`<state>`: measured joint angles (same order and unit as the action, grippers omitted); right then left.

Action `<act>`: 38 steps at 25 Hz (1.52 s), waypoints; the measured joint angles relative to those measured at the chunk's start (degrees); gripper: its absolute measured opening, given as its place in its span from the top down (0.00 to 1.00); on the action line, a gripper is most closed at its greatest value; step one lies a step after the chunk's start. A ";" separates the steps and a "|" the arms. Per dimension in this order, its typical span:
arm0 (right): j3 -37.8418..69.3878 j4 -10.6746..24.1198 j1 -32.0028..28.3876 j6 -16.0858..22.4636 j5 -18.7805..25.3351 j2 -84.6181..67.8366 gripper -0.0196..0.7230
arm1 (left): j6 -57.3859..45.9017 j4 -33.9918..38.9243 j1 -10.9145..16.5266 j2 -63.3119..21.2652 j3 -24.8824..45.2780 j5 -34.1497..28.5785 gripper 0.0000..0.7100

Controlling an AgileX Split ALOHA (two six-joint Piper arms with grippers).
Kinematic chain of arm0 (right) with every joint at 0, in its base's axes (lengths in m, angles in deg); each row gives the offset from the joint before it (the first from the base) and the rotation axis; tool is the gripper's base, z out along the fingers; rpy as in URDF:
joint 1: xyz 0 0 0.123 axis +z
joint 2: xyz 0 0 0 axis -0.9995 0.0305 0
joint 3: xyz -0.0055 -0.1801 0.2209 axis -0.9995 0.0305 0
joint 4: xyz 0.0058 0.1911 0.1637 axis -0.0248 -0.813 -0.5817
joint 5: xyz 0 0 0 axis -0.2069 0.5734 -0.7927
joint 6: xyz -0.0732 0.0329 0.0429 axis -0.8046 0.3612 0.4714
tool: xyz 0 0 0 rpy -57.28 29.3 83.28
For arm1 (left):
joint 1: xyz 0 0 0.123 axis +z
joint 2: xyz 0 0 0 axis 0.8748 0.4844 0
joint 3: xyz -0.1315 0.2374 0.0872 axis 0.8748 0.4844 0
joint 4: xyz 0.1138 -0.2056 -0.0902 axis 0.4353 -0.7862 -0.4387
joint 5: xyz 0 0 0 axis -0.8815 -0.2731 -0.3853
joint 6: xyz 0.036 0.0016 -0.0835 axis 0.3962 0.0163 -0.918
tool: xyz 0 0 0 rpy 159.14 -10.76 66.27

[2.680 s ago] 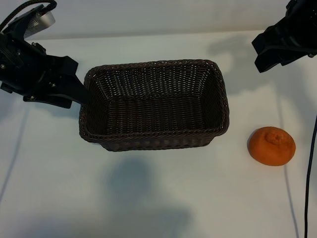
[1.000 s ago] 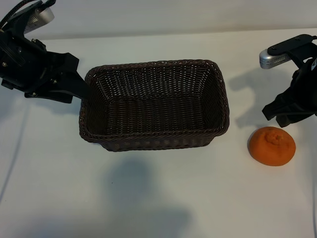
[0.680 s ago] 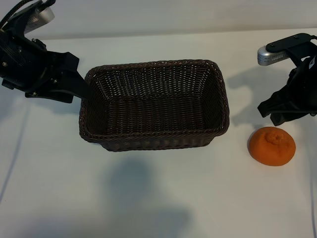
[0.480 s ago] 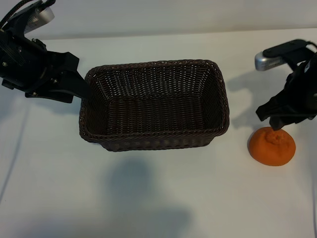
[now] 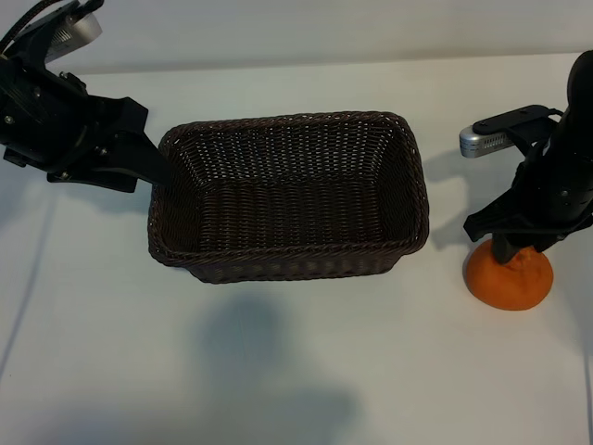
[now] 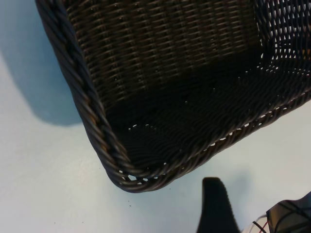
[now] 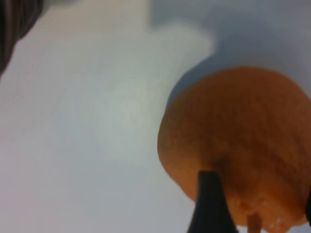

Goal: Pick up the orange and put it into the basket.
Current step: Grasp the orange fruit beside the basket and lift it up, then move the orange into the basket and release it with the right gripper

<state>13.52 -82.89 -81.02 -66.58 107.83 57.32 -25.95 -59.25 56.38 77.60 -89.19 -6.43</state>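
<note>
The orange (image 5: 511, 281) lies on the white table to the right of the basket (image 5: 287, 120), a large dark wicker one, empty inside. My right gripper (image 5: 515, 247) is directly over the orange and open. In the right wrist view the orange (image 7: 243, 141) fills the space between the two dark fingers (image 7: 209, 204), which stand down around its top. Contact with the skin cannot be told. My left gripper (image 5: 148, 171) hangs beside the basket's left end, open and holding nothing. The left wrist view shows one finger (image 6: 215, 206) near the basket's corner (image 6: 131, 172).
The basket stands mid-table between both arms. The right arm's silver wrist camera (image 5: 486, 139) sticks out toward the basket's right end. Bare white table (image 5: 278, 371) stretches along the front, with a faint shadow line at the left.
My right gripper has come down, from just behind the orange to right over it, now covering its top. The left arm, basket and orange have not moved.
</note>
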 joint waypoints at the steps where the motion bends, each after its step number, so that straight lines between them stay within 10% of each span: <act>1: 0.00 0.00 0.00 0.00 -0.24 0.12 0.36 | 0.00 0.00 0.00 0.00 0.00 0.07 0.31; 12: 0.00 -0.10 0.00 0.00 -1.64 4.91 0.39 | -0.13 0.00 0.00 0.00 0.00 0.45 0.31; 19: 0.00 -0.13 0.00 0.17 0.82 4.91 0.83 | -0.13 0.00 0.00 0.00 0.00 1.03 0.31; 38: -3.71 1.43 0.00 0.05 10.53 -15.32 0.85 | -0.13 -0.01 0.00 0.00 0.00 1.03 0.31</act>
<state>9.81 -81.47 -81.02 -66.53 118.36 42.00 -26.08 -59.26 56.38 77.60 -89.19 -5.40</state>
